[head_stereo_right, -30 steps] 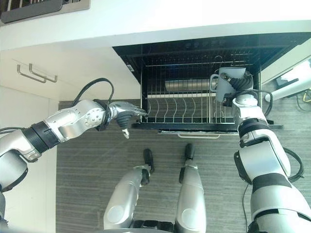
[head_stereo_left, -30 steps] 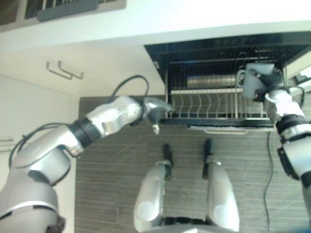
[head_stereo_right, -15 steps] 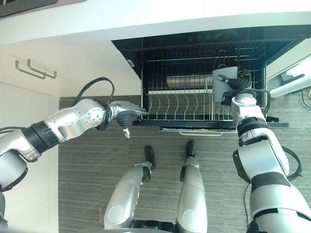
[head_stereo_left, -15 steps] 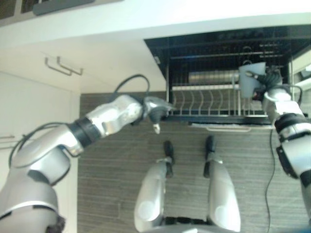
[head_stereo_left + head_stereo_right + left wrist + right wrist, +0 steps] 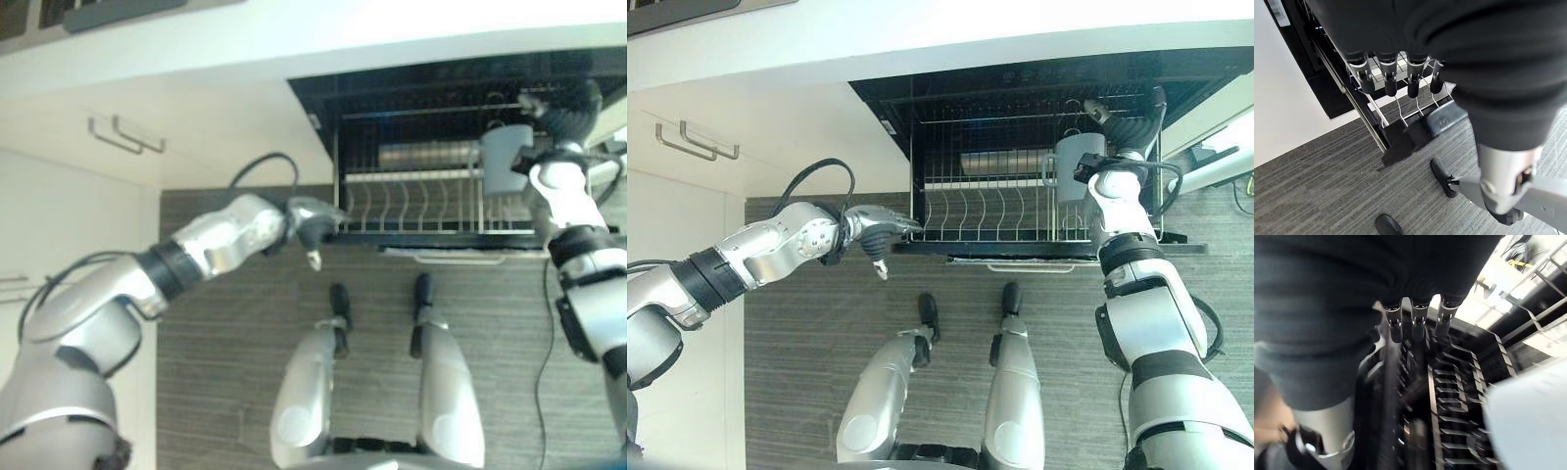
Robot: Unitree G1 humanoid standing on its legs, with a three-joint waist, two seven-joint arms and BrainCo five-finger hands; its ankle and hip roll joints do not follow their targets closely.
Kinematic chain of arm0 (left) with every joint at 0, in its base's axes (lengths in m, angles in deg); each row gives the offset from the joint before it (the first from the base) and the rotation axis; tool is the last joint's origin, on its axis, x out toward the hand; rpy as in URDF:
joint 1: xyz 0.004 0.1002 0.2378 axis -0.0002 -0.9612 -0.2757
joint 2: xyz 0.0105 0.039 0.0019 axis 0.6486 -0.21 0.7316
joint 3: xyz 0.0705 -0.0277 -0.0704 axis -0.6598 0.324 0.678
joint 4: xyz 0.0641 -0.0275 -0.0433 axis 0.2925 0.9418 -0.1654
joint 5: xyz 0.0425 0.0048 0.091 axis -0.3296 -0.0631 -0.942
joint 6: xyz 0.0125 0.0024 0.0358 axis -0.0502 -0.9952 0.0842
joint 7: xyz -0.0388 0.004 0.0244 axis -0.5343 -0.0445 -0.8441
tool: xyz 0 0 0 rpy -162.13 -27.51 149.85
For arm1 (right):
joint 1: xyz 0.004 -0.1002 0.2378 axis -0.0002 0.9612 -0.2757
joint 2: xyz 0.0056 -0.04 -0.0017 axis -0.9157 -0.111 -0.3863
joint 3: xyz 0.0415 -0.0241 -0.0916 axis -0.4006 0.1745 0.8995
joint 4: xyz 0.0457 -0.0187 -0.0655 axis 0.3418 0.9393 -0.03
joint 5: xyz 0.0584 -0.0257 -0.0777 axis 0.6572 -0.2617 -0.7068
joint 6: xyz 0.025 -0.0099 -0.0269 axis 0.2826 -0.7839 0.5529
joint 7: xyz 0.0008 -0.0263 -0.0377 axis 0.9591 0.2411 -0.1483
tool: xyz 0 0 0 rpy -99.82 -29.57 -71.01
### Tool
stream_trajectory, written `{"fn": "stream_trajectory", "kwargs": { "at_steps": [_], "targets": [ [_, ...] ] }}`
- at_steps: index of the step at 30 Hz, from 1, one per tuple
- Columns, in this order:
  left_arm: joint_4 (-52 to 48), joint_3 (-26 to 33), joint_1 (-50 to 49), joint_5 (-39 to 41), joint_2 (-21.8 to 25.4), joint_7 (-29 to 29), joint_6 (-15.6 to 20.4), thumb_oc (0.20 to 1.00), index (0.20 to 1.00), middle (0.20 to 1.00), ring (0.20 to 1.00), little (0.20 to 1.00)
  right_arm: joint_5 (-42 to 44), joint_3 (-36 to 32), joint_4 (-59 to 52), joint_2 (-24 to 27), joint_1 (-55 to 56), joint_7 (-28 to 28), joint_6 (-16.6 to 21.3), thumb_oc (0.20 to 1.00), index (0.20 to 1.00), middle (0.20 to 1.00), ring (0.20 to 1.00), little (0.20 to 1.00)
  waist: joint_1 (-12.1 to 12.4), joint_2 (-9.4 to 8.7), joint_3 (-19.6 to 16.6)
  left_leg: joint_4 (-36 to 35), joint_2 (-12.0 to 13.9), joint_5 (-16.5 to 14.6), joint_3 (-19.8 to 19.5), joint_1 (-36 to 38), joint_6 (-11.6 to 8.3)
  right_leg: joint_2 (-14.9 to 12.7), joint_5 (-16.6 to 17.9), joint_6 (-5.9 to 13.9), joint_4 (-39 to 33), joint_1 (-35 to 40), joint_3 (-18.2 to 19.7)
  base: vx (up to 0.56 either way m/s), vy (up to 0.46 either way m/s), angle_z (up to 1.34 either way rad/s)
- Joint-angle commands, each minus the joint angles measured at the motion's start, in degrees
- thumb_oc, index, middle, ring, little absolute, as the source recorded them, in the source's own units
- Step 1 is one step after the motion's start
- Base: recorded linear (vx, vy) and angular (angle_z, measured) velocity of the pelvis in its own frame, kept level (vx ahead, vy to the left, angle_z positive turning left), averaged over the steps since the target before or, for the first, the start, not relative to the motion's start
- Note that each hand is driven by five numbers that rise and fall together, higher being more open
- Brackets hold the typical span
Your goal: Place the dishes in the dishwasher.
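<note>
mug (image 5: 1074, 166): on its side in rack (image 5: 999, 211), right end, handle toward rack's left | right hand (image 5: 1125, 125): just behind mug, fingers straight, holding nothing, now farther from mug | left hand (image 5: 884, 231): fingers straight at rack's left front corner

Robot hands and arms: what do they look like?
The arms are shiny silver-grey with black bands at the joints. Each robot hand, left and right, has a dark ribbed cover and silver fingers with dark tips.

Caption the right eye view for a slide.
Right hand open above the grey mug lying in the dishwasher rack; left hand at the rack's front corner.
</note>
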Motion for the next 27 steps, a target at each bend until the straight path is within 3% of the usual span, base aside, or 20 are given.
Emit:
{"fn": "stream_trajectory", "kwargs": {
  "at_steps": [1,3,7,13,17,19,23,27],
  "targets": [
    [-4.49,4.3,-3.33,-0.91,1.71,2.1,-0.07,1.0,1.0,1.0,1.0,1.0,0.02,-1.98,-5.94,0.57,1.44,-3.82,8.55,1.0,1.0,1.0,1.0,1.0,0.15,0.74,-1.32,-1.23,-0.82,1.12,-0.67,0.39,-1.04,0.58,-5.21,1.1,3.09,3.96,-2.39,0.0,0.0,0.0],
    [-4.5,5.01,-4.83,-1.31,1.65,3.09,-1.03,1.0,1.0,1.0,1.0,1.0,0.91,-3.86,-8.96,-0.23,3.89,-5.27,10.32,1.0,1.0,1.0,1.0,1.0,-0.07,0.54,-1.32,-1.23,-0.67,0.93,-0.71,1.19,-1.04,0.51,-5.44,1.06,3.09,4.77,-2.46,0.0,0.0,0.0],
    [-3.98,10.18,-11.59,-2.1,1.23,9.33,-6.77,1.0,1.0,1.0,1.0,1.0,6.3,-9.54,-19.54,-3.13,13.5,-6.71,14.96,1.0,1.0,1.0,1.0,1.0,-0.8,0.18,-2.18,-1.23,-0.18,0.4,-0.66,4.47,-1.19,0.37,-6.51,0.5,3.09,8.19,-3.07,0.05,0.055,-0.02],
    [-0.28,20.4,-17.84,6.22,3.23,20.03,-8.88,1.0,1.0,1.0,1.0,1.0,3.69,-13.24,-39.7,-6.41,27.04,-8.75,12.95,1.0,1.0,1.0,1.0,1.0,-1.68,-1.43,-6.67,-1.23,-0.37,-1.19,-0.04,9.25,-1.11,-0.75,-8.14,0.34,3.09,12.61,-3.78,0.12,0.105,0.01],
    [0.51,33.89,-30.98,10.32,0.91,26.96,-9.89,1.0,1.0,1.0,1.0,1.0,3.24,-15.11,-49.44,-9.18,39.11,-7.07,12.28,1.0,1.0,1.0,1.0,1.0,-0.96,-3.11,-10.91,-1.23,-1.07,-2.58,0.83,13.96,0.1,-1.96,-8.56,0.65,3.09,16.72,-4.36,0.17,0.186,-0.05],
    [0.4,40.83,-39.78,12.25,-0.75,31.15,-9.75,1.0,1.0,1.0,1.0,1.0,2.75,-17.06,-52.3,-10.14,44.03,-5.97,14.03,1.0,1.0,1.0,1.0,1.0,-0.02,-3.52,-12.82,-1.23,-1.61,-3.74,0.91,16.33,0.96,-2.85,-8.65,1.42,3.09,18.74,-4.45,0.2,0.225,-0.08],
    [0.92,50.3,-52.36,13.77,-3.93,36.7,-2.58,1.0,1.0,1.0,1.0,1.0,-1.18,-19.53,-57.35,-10.77,48.45,-6.78,15.14,1.0,1.0,1.0,1.0,1.0,1.75,-4.01,-16.02,-1.23,-2.96,-4.69,0.06,18.32,2.3,-4.29,-7.47,2.08,3.09,20.55,-4.29,0.16,0.217,-0.14],
    [-0.42,60.82,-58.47,24.35,-8.3,39.15,12.79,1.0,1.0,1.0,1.0,1.0,-2.66,-22.89,-63.14,-11.89,53.02,-1.57,16.74,1.0,1.0,1.0,1.0,1.0,1.88,-4.46,-19.1,-1.23,-4.34,-5.93,-1.82,19.01,3.72,-4.31,-5.23,2.74,3.09,21.22,-2.14,0.09,0.188,0.14]
  ]
}}
